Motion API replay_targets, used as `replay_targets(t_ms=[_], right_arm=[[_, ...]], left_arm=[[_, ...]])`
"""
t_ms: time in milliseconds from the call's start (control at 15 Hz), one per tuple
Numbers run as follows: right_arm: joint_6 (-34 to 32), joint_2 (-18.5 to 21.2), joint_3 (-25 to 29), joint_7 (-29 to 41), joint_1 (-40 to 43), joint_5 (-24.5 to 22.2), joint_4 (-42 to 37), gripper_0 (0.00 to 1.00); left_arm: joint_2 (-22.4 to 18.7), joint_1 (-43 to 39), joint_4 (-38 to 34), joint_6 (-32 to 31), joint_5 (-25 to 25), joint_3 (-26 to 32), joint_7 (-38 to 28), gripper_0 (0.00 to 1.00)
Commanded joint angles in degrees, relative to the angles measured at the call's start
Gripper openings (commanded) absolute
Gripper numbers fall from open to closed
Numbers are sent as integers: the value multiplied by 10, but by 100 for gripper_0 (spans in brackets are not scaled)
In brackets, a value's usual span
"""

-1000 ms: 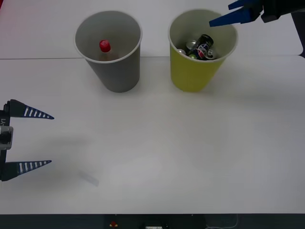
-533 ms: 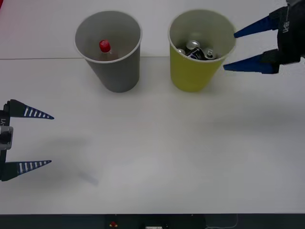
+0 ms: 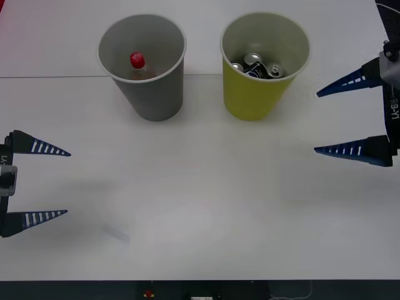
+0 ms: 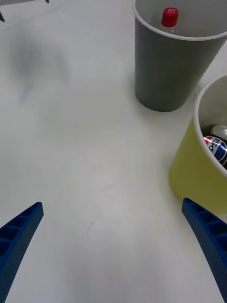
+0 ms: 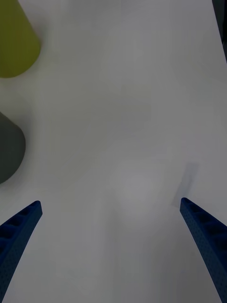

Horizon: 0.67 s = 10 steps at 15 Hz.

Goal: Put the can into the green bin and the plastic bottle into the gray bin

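Observation:
The black Pepsi can (image 3: 255,72) lies inside the green bin (image 3: 256,97) among other cans; its lettering also peeks over that green bin's rim (image 4: 201,161) as the can (image 4: 216,147) in the right wrist view. The plastic bottle's red cap (image 3: 137,60) shows inside the gray bin (image 3: 153,94); from the right wrist, the bottle cap (image 4: 170,17) sits in the gray bin (image 4: 170,66). My right gripper (image 3: 349,117) is open and empty at the table's right edge, to the right of the green bin. My left gripper (image 3: 47,182) rests open and empty at the left edge.
Both bins stand side by side at the back of the white table (image 3: 200,200). A seam (image 3: 56,77) crosses the tabletop behind them. The bins' lower walls show in the left wrist view: green bin (image 5: 14,42), gray bin (image 5: 8,147).
My right gripper has drawn back from above the green bin, moving right and toward the near side. The can now lies settled in the bin. The left arm has not moved.

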<state>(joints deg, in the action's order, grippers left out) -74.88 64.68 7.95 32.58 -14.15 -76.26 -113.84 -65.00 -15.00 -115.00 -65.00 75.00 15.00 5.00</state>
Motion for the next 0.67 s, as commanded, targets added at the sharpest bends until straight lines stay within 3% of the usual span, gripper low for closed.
replay_targets(t_ms=[67,667], right_arm=[[0,0,21,-48,56,2,-16,100],[0,-9,51,-136,165,4,-38,100]], left_arm=[[0,0,0,0,0,0,0,100],[0,0,0,0,0,0,0,100]])
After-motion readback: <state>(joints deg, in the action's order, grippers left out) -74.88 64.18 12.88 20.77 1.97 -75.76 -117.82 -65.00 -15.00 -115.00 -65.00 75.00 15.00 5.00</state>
